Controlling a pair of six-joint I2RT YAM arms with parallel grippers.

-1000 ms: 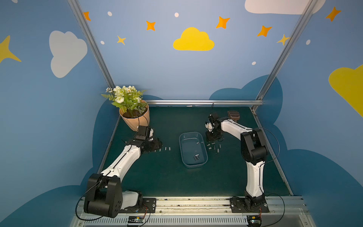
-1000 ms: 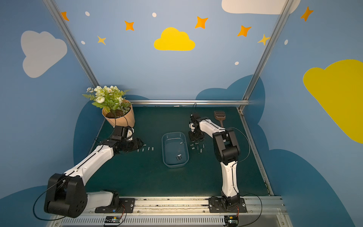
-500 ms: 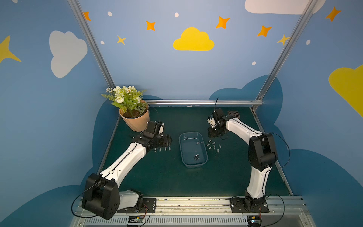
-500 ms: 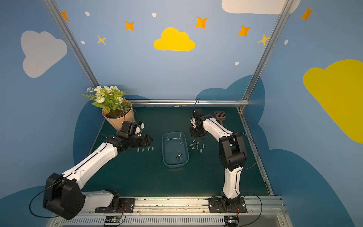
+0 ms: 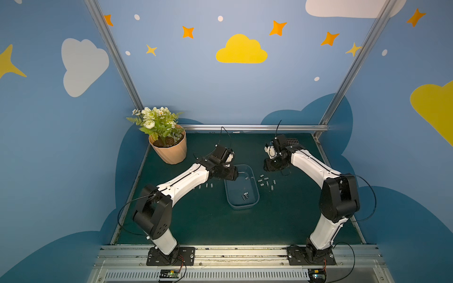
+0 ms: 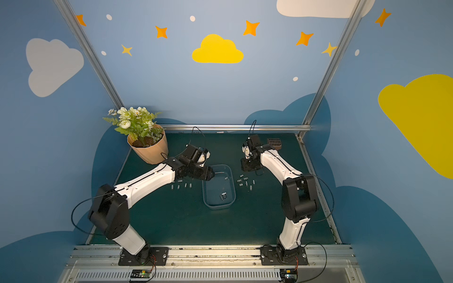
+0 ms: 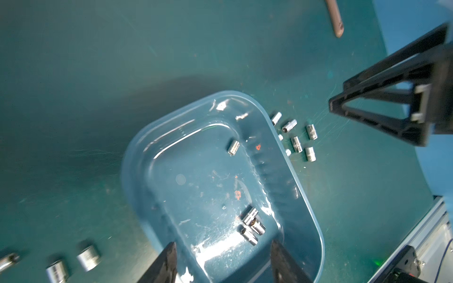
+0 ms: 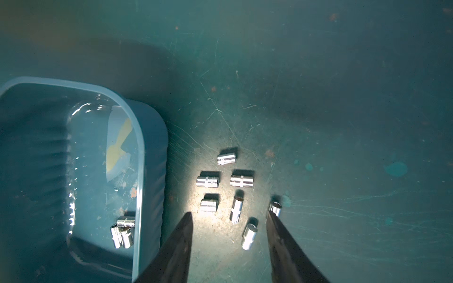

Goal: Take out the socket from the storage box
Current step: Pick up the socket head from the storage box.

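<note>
The storage box (image 5: pixel 256 193) (image 6: pixel 232 193), a see-through bluish tub, sits mid-mat. A small cluster of shiny sockets (image 5: pixel 245 196) (image 7: pixel 251 225) (image 8: pixel 123 231) lies at its near end, and a single socket (image 7: pixel 233 147) lies farther in. My left gripper (image 5: pixel 232 175) (image 6: pixel 209 175) (image 7: pixel 223 245) hangs open over the box's far left corner with nothing between its fingers. My right gripper (image 5: pixel 270 166) (image 6: pixel 247 166) (image 8: pixel 229 215) stands open above the mat to the right of the box (image 8: pixel 139 156), over several loose sockets (image 8: pixel 248 236) and touching none of them.
Several loose sockets lie on the mat right of the box (image 5: pixel 266 182) (image 6: pixel 245 183) and several more to its left (image 5: pixel 207 186) (image 6: pixel 182 186). A peach flowerpot (image 5: pixel 169 152) stands at the back left. A brown grated piece (image 6: pixel 274 142) sits at the back right.
My left arm has swung right, from beside the flowerpot to over the box's far end. My right arm has lifted a little and its elbow has moved outward.
</note>
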